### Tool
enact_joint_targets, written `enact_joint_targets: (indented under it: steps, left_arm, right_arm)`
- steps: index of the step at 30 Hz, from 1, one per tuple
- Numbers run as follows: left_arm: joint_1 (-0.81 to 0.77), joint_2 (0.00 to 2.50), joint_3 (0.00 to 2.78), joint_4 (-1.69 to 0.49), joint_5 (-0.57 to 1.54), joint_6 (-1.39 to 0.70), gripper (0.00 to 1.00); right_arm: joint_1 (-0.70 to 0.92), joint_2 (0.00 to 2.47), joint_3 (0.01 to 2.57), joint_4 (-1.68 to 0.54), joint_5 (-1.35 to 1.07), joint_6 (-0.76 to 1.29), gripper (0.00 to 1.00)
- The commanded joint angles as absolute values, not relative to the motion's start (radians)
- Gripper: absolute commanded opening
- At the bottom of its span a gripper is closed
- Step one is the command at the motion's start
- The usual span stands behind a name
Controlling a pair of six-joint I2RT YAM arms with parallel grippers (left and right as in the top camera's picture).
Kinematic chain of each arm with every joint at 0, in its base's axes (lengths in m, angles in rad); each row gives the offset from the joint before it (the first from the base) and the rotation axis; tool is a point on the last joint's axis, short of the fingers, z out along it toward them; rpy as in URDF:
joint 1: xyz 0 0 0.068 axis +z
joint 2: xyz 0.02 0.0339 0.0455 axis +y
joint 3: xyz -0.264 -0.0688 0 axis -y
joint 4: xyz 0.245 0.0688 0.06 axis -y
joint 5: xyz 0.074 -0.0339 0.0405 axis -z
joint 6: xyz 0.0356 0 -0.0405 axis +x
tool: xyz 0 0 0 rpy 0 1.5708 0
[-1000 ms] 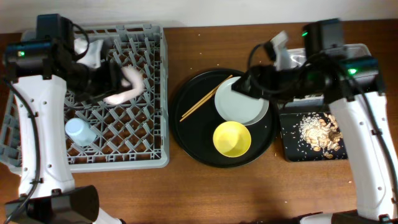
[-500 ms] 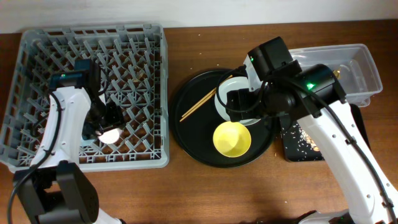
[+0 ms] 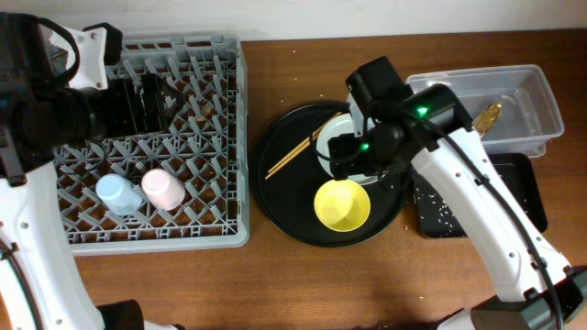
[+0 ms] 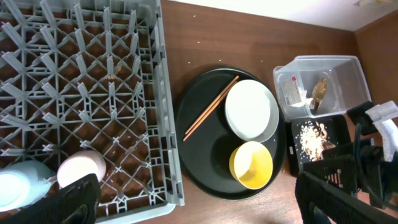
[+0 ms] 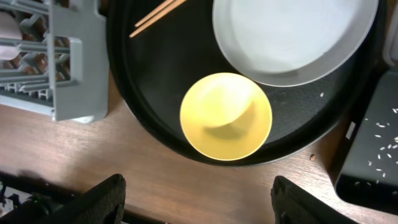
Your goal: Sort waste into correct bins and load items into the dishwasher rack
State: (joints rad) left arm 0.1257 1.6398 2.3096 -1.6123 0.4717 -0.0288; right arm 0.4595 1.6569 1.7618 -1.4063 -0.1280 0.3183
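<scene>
The grey dishwasher rack [image 3: 229,137] holds the pink cup [image 3: 163,188] and the light-blue cup [image 3: 117,194] side by side near its front. My left gripper [image 3: 147,103] is open and empty, high over the rack's back; its wrist view [image 4: 199,205] shows both cups [image 4: 81,169] [image 4: 18,186]. My right gripper [image 3: 353,158] is open and empty above the yellow bowl [image 5: 226,116] and the grey-green plate [image 5: 292,40]. The chopsticks [image 3: 298,147] lie on the round tray. The clear tub [image 3: 527,101] holds the golden-brown wrapper [image 3: 486,117] and the tissue [image 4: 292,93]. The shallow black tray [image 3: 523,197] holds scraps [image 4: 311,134].
The large round black tray [image 3: 275,192] sits between the rack and the bins. Bare brown table runs along the front edge. A rack corner [image 5: 68,56] shows in the right wrist view.
My left gripper let go of the pink cup, which now stands beside the light-blue cup, and rose toward the rack's back left. My right arm shifted slightly over the plate.
</scene>
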Motion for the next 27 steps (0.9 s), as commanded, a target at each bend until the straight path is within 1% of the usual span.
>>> enact_joint_targets:
  steps: [1,2,3,4,5,7,9,11,12,13,15,17,19,20,21,23,24,26,27]
  left_arm:
    - [0.128,1.644,2.321,-1.611,0.49,-0.006,0.99]
    - [0.128,1.643,2.32,-1.611,0.49,-0.006,0.99]
    - [0.128,1.643,2.321,-1.611,0.49,-0.006,0.99]
    - [0.128,1.643,2.321,-1.611,0.49,-0.006,0.99]
    - [0.128,1.644,2.321,-1.611,0.49,-0.006,0.99]
    - [0.128,1.643,2.321,-1.611,0.49,-0.006,0.99]
    - [0.128,1.643,2.321,-1.611,0.49,-0.006,0.99]
    - [0.128,1.643,2.321,-1.611,0.49,-0.006,0.99]
    - [0.128,1.643,2.32,-1.611,0.49,-0.006,0.99]
    - [0.128,1.643,2.321,-1.611,0.49,-0.006,0.99]
    - [0.128,1.643,2.321,-1.611,0.49,-0.006,0.99]
    - [0.128,1.643,2.321,-1.611,0.49,-0.006,0.99]
    - [0.128,1.643,2.321,-1.612,0.49,-0.006,0.99]
    - [0.128,1.643,2.321,-1.611,0.49,-0.006,0.99]
    - [0.128,1.643,2.321,-1.611,0.49,-0.006,0.99]
    - [0.128,1.643,2.321,-1.611,0.49,-0.006,0.99]
    - [0.128,1.643,2.321,-1.611,0.49,-0.006,0.99]
    - [0.128,1.643,2.321,-1.611,0.49,-0.006,0.99]
    - [0.128,1.643,2.32,-1.611,0.49,-0.006,0.99]
  right_arm:
    - [0.54,1.595,1.758,-1.364,-0.118,0.319,0.76]
    - [0.598,1.538,1.758,-1.37,-0.129,0.324,0.98]
    - [0.637,1.503,1.758,-1.37,-0.175,0.324,0.98]
    - [0.663,1.471,1.758,-1.451,-0.123,0.323,0.98]
    - [0.656,1.46,1.758,-1.502,-0.091,0.321,0.99]
    - [0.609,1.413,1.76,-1.542,0.076,0.323,0.98]
    - [0.528,1.292,1.76,-1.515,0.178,0.292,0.98]
    - [0.424,1.159,1.747,-1.4,0.099,0.069,0.98]
    - [0.316,1.075,1.686,-1.297,-0.013,-0.088,0.99]
    - [0.204,0.993,1.577,-1.187,-0.086,-0.168,0.98]
    - [0.054,0.791,1.213,-0.923,-0.099,-0.176,0.99]
    - [0.026,0.588,0.857,-0.73,-0.102,-0.176,0.99]
    - [0.026,0.334,0.52,-0.525,-0.123,-0.176,0.99]
    - [0.026,0.191,0.378,-0.466,-0.128,-0.175,0.98]
    - [0.026,0.086,0.283,-0.444,-0.129,-0.175,0.99]
    - [0.026,0.004,0.179,-0.384,-0.132,-0.175,0.99]
    - [0.026,0.009,0.126,-0.313,-0.149,-0.176,0.98]
    - [0.026,0.003,0.014,-0.072,-0.15,-0.176,0.98]
    - [0.026,0.003,0.006,-0.062,-0.147,-0.176,0.98]
